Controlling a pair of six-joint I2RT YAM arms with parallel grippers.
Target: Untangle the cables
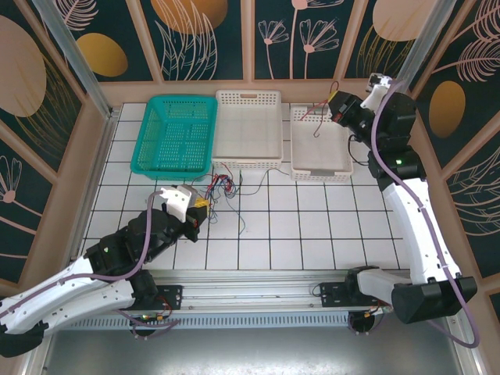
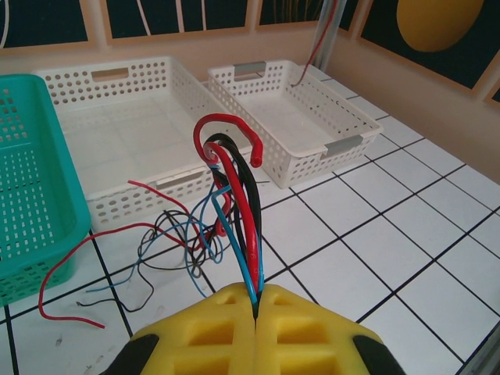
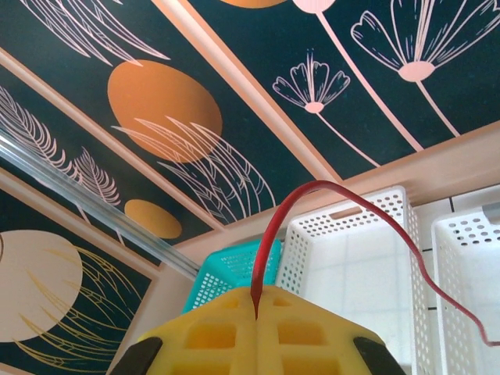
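Left gripper (image 2: 255,311) clamped tight on a red-black-blue loop of the cables (image 2: 234,187) | tangle trails across the worktop (image 1: 328,226), just before the middle white basket (image 1: 247,162) | right gripper (image 3: 255,301) pinches one red cable (image 3: 344,195), dangling over the right-hand basket (image 1: 322,173), far-right corner.

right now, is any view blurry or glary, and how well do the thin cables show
Top external: even light, soft shadows, no harsh glare, but the cables are hair-thin and hard to separate. Left wrist: cables sharp, left fingers slightly soft up close. Right wrist: red cable crisp against the dark wall, right fingers soft too.
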